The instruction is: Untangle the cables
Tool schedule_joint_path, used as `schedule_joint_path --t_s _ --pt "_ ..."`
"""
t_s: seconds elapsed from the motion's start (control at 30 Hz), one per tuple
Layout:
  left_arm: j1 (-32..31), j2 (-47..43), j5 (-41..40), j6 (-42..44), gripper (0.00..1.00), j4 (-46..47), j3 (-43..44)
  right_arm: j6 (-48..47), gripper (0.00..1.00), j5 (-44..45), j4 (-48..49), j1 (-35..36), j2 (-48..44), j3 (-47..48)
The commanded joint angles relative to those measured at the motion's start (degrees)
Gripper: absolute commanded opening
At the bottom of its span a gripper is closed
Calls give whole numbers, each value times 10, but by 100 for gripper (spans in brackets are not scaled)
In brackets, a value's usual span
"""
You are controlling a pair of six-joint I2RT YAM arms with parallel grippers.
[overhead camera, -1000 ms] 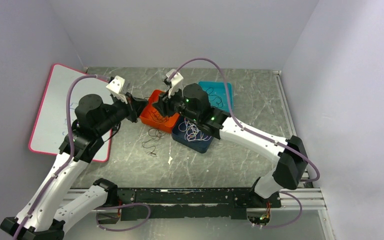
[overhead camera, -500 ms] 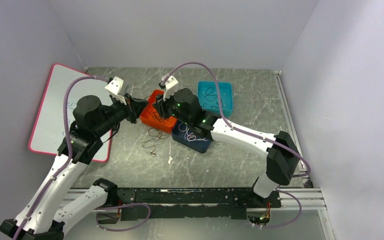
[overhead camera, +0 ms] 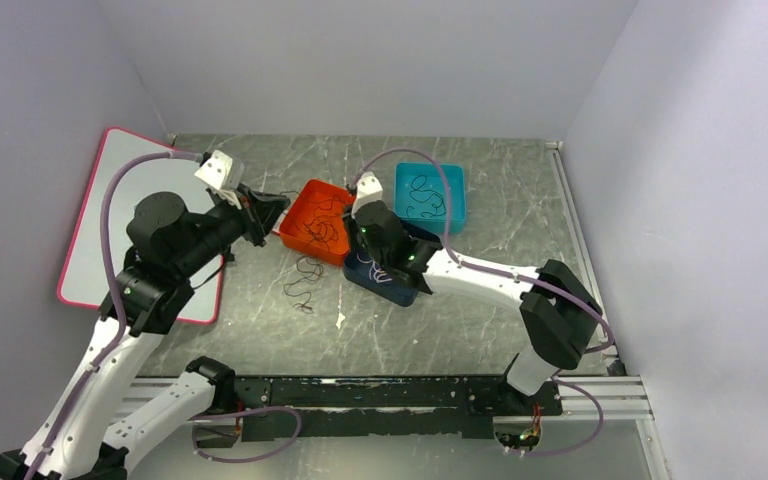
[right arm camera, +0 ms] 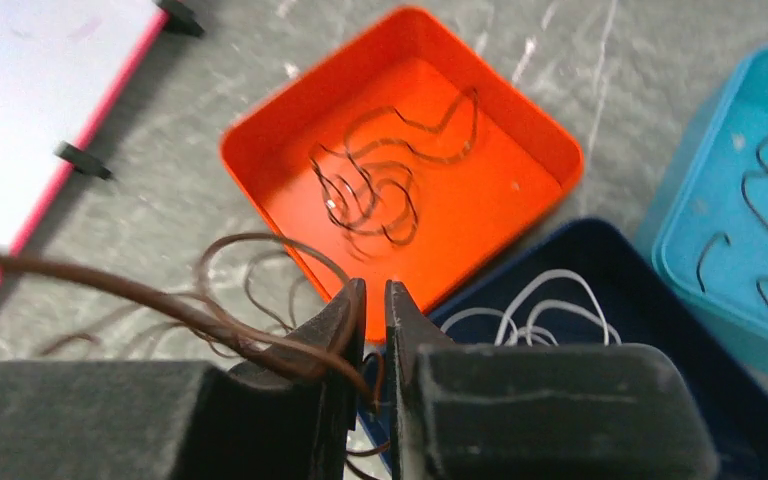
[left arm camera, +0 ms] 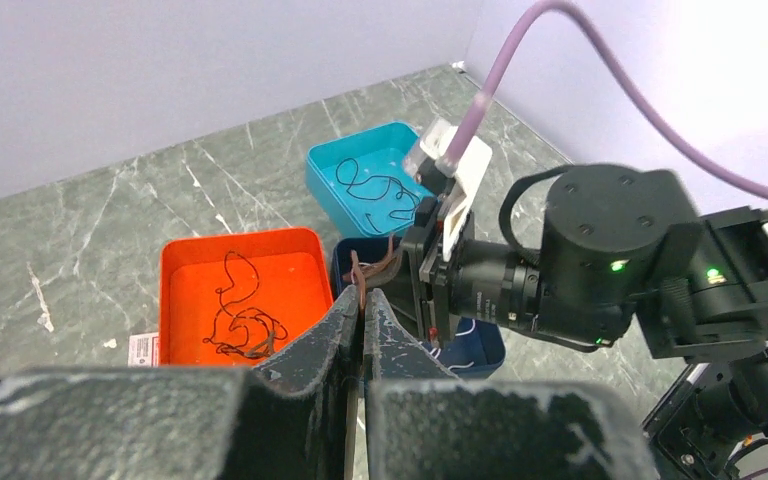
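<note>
Cables (overhead camera: 306,279) lie in a loose black tangle on the table (overhead camera: 460,330), on the near side of the orange tray (overhead camera: 310,247), and one thin brown strand (right arm camera: 110,285) is pinched in both my grippers. My left gripper (left arm camera: 363,322) is pressed closed on it, the strand rising out from between the fingertips toward my right one. My right gripper (right arm camera: 373,295) faces it, fingers almost together with the strand nipped between them and running off to the left of that wrist's view. Both grippers hang above the table, near the orange tray. A curled black cable (right arm camera: 380,190) lies inside that tray. Just beside it the navy tray (right arm camera: 660,290) holds a white cable (right arm camera: 540,305), and the teal tray (left arm camera: 322,185) beyond holds more black strands (left arm camera: 370,190). A pink-edged whiteboard (overhead camera: 95,240) lies at the table's left, partly under my left arm.
</note>
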Motion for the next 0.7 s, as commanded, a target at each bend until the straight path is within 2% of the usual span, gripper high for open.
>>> schedule_joint_path --t_s 0.0,0.33,0.57,0.67 --pt "2 -6 -10 0 7 -9 26 30 17 19 12 -12 -18 -42" --pt "2 -1 -31 -1 7 -17 58 40 17 -1 38 -20 -45 -135" --pt "1 23 -69 -3 7 -34 126 33 17 -26 60 -20 -78 -185" --pt "2 43 -81 3 7 -44 159 17 22 -66 78 -21 -101 -205"
